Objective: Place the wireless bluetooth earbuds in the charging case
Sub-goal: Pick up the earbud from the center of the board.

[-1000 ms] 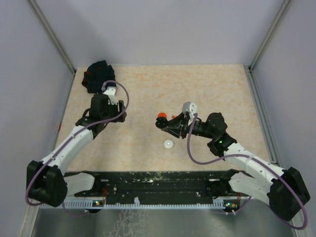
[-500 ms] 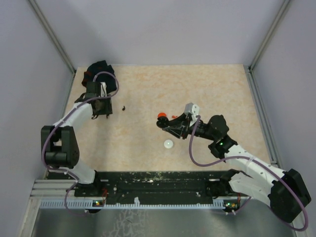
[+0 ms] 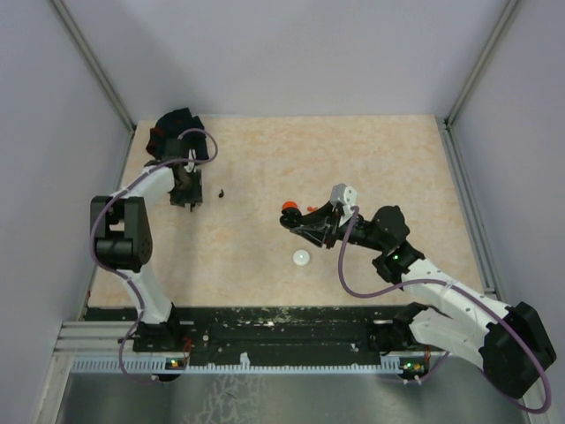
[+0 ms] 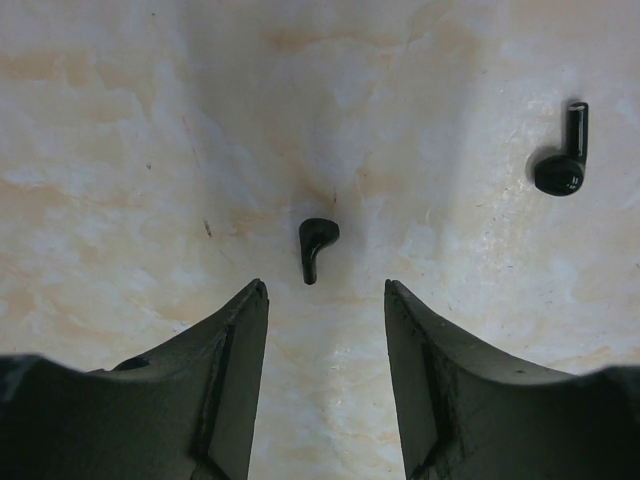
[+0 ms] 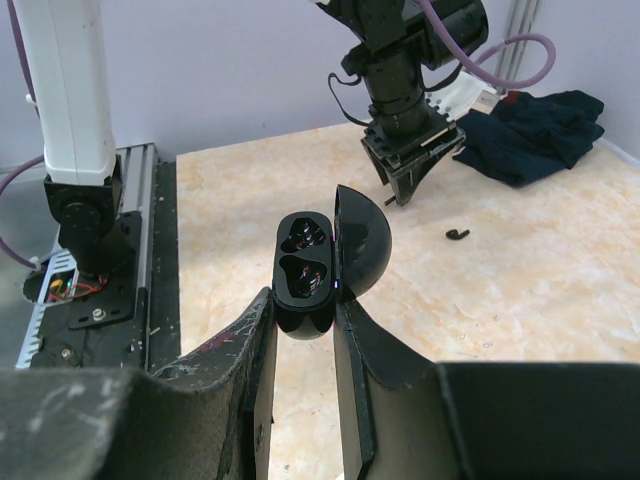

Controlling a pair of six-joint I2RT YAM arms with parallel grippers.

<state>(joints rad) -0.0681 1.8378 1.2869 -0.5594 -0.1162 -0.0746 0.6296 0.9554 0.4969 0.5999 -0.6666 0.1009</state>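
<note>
Two small black wireless bluetooth earbuds lie on the beige table. One earbud (image 4: 316, 246) sits just ahead of my left gripper (image 4: 325, 290), which is open and pointed down with nothing between its fingers. The other earbud (image 4: 561, 166) lies off to the right, also seen from above as a black earbud (image 3: 220, 192). My right gripper (image 5: 303, 300) is shut on the black charging case (image 5: 304, 268), held upright with its lid (image 5: 362, 240) swung open and both sockets empty. From above, the right gripper (image 3: 298, 223) holds the case mid-table.
A black fabric bundle (image 3: 177, 132) lies at the far left corner, just behind the left gripper (image 3: 187, 196). A red disc (image 3: 288, 207) sits beside the case and a white disc (image 3: 302, 258) lies nearer the arm bases. Walls close in the table's sides.
My left arm has folded back to the far left and its gripper has come down over the earbuds. The right arm stayed in place, still holding the open case.
</note>
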